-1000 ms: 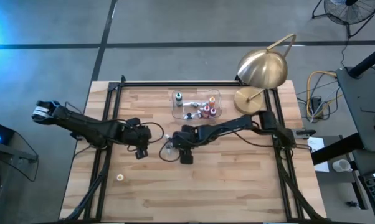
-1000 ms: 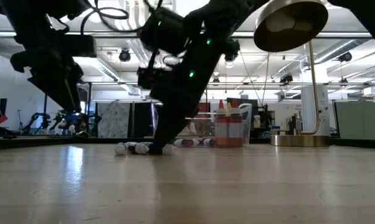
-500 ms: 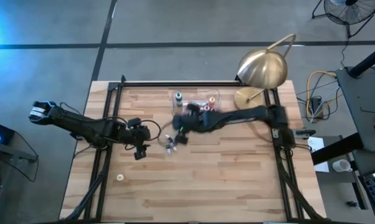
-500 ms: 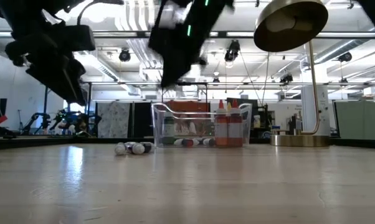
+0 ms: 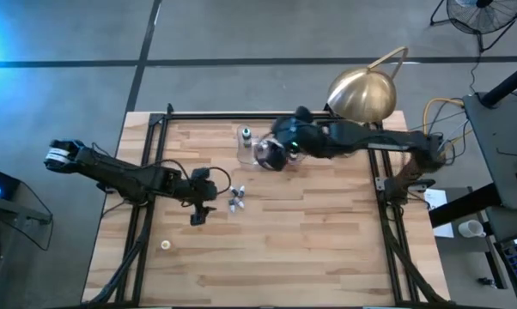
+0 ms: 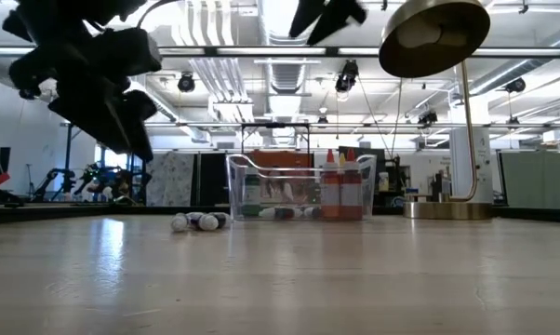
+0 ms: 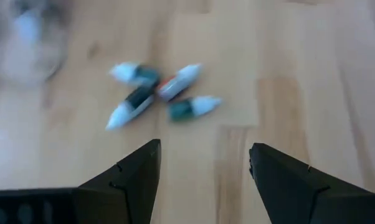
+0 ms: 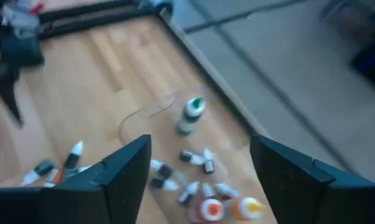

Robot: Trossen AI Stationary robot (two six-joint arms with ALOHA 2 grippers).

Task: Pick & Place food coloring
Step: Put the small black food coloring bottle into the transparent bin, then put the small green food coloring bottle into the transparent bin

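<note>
Food coloring [image 7: 156,93]: four bottles loose on table (others in tub [image 5: 271,146]).

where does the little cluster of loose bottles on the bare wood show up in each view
High view: the loose bottles lie mid-table, just right of the left tool.
Low view: the cluster lies on the wood, left of the clear tub.
Left wrist view: centre of the picture, beyond the open fingers.
Right wrist view: lower left corner.
Shared landmark: the clear tub, seen in all the views.
</note>
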